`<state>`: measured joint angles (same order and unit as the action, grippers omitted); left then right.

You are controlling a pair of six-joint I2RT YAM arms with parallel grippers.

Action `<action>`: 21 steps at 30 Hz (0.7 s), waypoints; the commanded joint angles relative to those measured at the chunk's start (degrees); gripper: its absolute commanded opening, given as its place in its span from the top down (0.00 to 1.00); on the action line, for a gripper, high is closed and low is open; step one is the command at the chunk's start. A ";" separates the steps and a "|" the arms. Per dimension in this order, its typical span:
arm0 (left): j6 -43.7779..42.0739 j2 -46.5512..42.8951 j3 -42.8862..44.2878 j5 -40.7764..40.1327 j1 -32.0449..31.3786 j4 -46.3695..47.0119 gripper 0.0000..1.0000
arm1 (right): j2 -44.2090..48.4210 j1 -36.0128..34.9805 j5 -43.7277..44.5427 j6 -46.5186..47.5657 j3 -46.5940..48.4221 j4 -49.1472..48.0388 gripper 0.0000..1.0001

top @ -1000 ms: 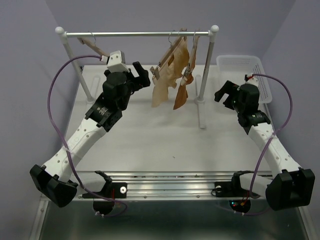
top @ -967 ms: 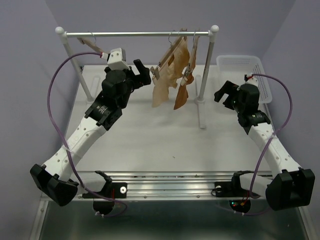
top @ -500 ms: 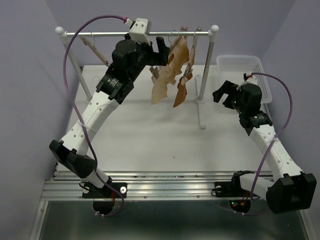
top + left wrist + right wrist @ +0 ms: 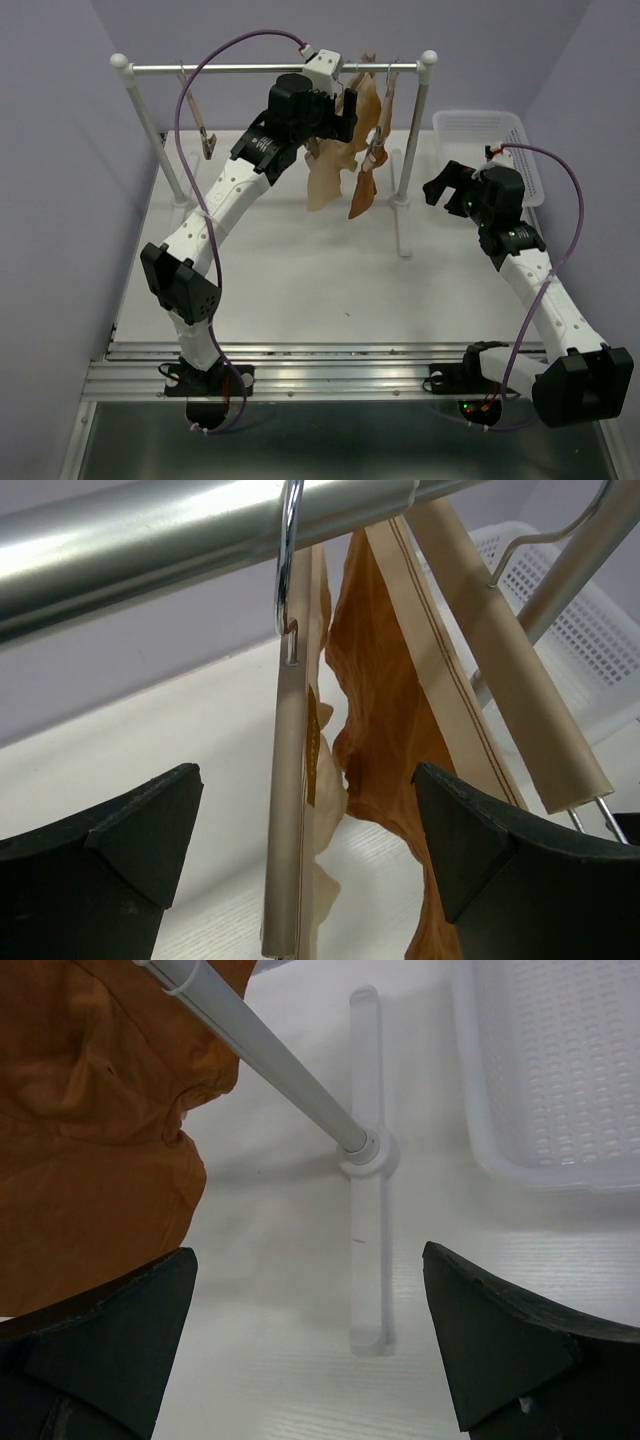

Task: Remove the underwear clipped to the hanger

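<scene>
left pincer [image 4: 305, 815] was open, facing the hanger [image 4: 287, 780]; it should move in at this height and grip the hanger. right pincer [image 4: 310, 1295] was open, empty.

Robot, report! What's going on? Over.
Left gripper open at the hanger; right gripper open, empty. Underwear clipped on. Orange garment close beside.

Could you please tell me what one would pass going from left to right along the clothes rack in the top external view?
Left rack post → empty wooden hanger → pale underwear → orange-brown garment → right rack post → white basket.
</scene>
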<state>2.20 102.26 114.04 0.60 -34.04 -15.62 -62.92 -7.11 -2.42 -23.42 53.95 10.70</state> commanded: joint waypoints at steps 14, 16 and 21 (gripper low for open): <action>-6.06 2.68 7.51 -2.10 0.12 -0.29 0.50 | 1.65 0.17 0.92 1.27 2.65 -1.65 0.00; -6.50 2.60 7.60 -2.10 0.12 -0.20 0.52 | 1.83 0.17 1.36 1.27 2.65 -1.65 0.00; -7.56 2.77 8.30 -2.18 0.12 -0.90 0.62 | 2.36 0.17 1.62 1.27 2.82 -1.56 0.00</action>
<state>-3.38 105.69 118.56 -1.74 -34.02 -17.58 -62.46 -7.11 -1.87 -22.83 53.95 10.72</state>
